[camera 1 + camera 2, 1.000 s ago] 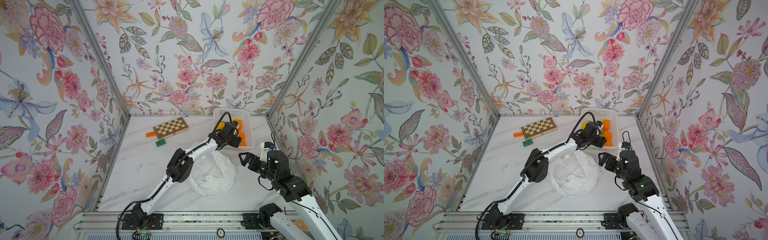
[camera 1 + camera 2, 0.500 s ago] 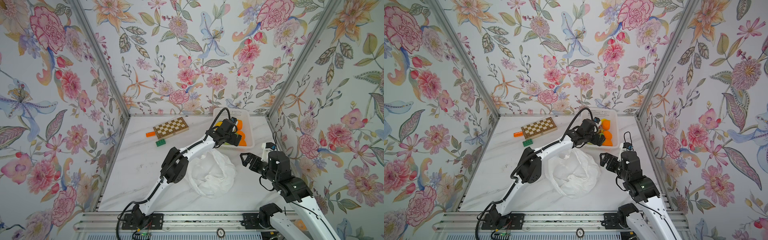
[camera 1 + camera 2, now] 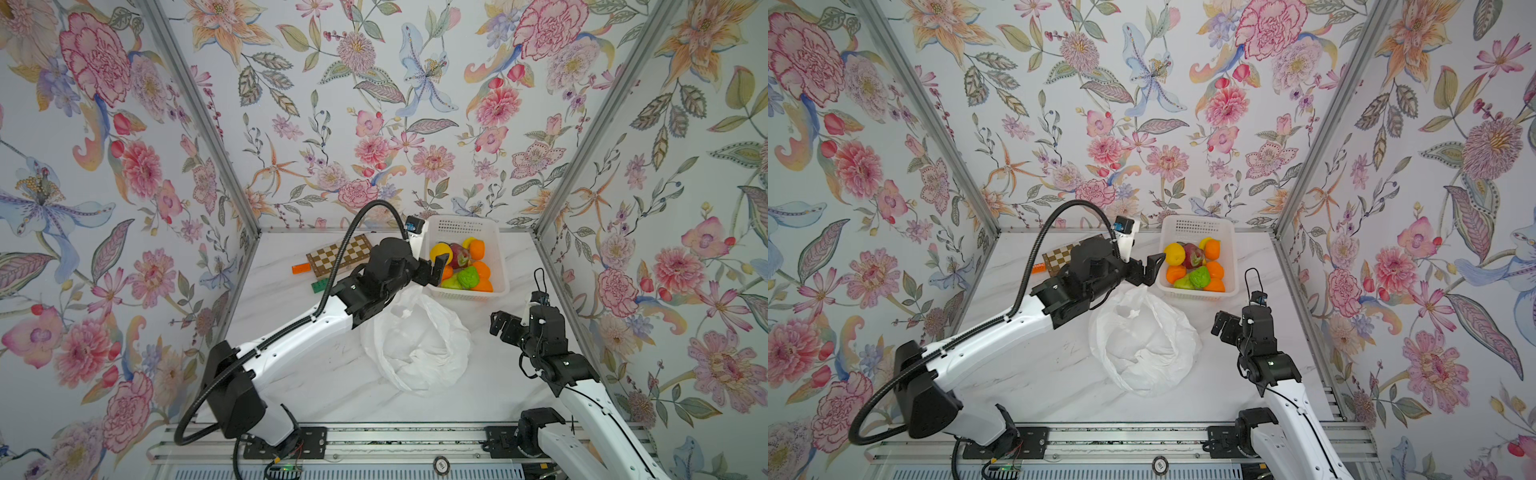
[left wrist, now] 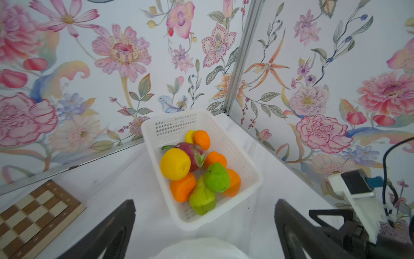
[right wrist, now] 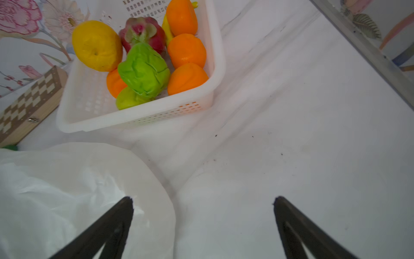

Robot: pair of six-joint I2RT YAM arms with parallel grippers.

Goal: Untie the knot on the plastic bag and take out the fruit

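Jaws wide and empty on both arms: left gripper [image 3: 433, 268] beside the white perforated plastic basket [image 3: 461, 226] holding the glossy fruit [image 3: 467, 276], right gripper [image 3: 500, 324] beside the slack, crinkly white plastic bag [image 3: 415, 349]. A low swing could clip the basket or snag the film.

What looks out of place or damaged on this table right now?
Nothing is spilled: the fruit sits piled inside the white basket. The plastic bag lies slack and crumpled on the table near it. One green fruit on the pile looks dented and creased.
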